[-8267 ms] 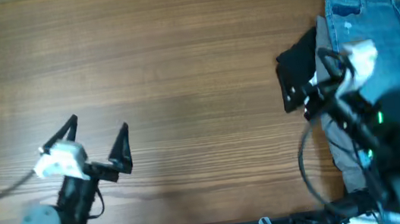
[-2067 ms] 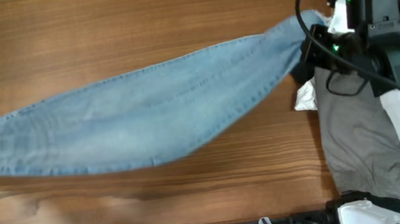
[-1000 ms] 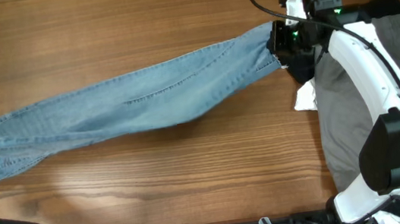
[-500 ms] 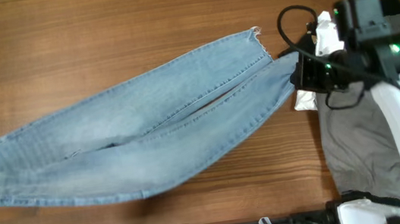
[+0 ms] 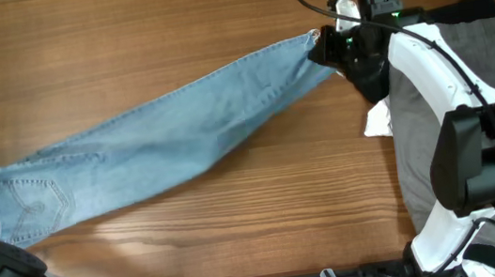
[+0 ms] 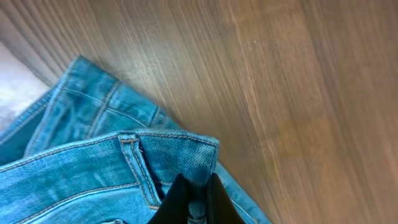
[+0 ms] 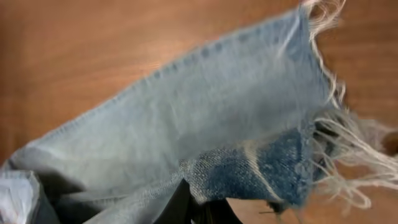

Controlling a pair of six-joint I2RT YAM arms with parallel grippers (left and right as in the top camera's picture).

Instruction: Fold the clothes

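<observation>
1. The light-blue jeans [image 5: 163, 144] lie stretched across the wooden table [image 5: 122, 40]. In the overhead view their long axis runs diagonally from the lower left edge up to the upper right.
2. The left gripper [image 6: 194, 198] has its fingers drawn narrow, pinching denim at the waistband [image 6: 168, 142]. This waist end, with a stitched back pocket [image 5: 26, 199] showing, sits at the far left of the table.
3. The right gripper [image 5: 324, 49] is clamped on the opposite end, at the frayed hem [image 7: 329, 118]. Whether both leg hems are caught cannot be told.
4. Each arm thus holds one end, with the whole length of the garment between them. Whether the middle rests on the wood or hangs clear cannot be told.
5. Judgement: a lengthwise fold depends on this diagonal. The hem must travel along it towards the waist, and the right arm is the one placed to carry it.
6. Grey trousers [image 5: 446, 133], a white piece [image 5: 380, 120] and a black piece [image 5: 473, 9] lie just beside the right gripper. They could snag as it moves.
</observation>
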